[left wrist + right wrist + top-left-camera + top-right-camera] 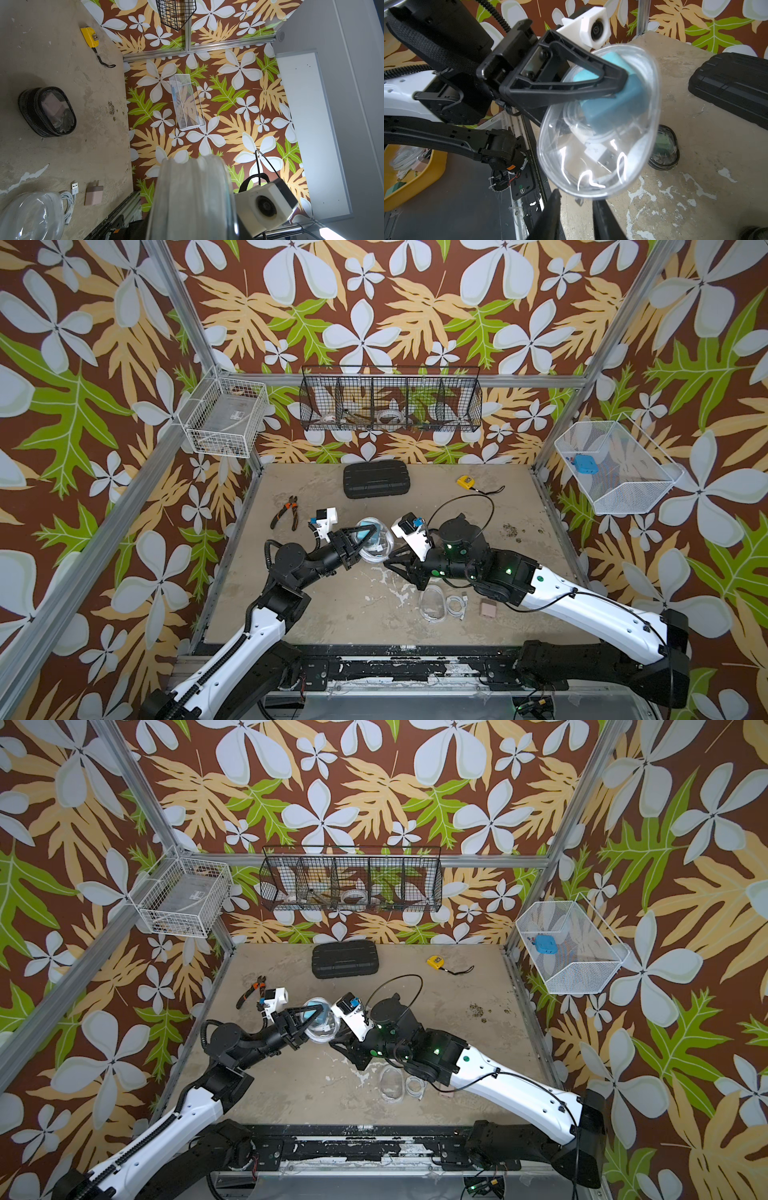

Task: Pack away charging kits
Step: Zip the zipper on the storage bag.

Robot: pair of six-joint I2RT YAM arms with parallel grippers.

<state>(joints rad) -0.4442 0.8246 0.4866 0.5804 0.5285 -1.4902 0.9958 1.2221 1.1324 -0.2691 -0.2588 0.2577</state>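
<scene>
Far left on the wall, a white wire basket (pixel 226 416); below it on the table (pixel 332 614), pliers (pixel 284 512) lying flat. Next, the left gripper (pixel 370 536) — clamped on a clear case (pixel 591 166), one finger across its face, the other hidden behind. Holds it tilted and off the table, near the middle. Inside, a teal plug (pixel 618 106) up against the wall beneath that finger, and a white cable (pixel 596 152) coiled below it. On the table just past the held case, a black-rimmed case (pixel 663 151) with something greenish inside; farther back, a ribbed black box (pixel 376 480), shut and flat. Facing it from the right, the right gripper (pixel 390 562): jaws apart, tips right at the lower rim of the clear case, contact impossible to tell. Just in front of that arm, near the table's front edge, a loose set in a row — an empty case (pixel 432 605), a loose cable (pixel 456 606) just beside it, then a pink plug (pixel 487 609) a little apart. Visible only from the left wrist, a second rimmed case (pixel 47 112) with a pinkish block inside, on the table between that set and a yellow tape measure (pixel 465 482). Far right on the wall, a mesh basket (pixel 623 497) with a blue block (pixel 584 464) in it.
</scene>
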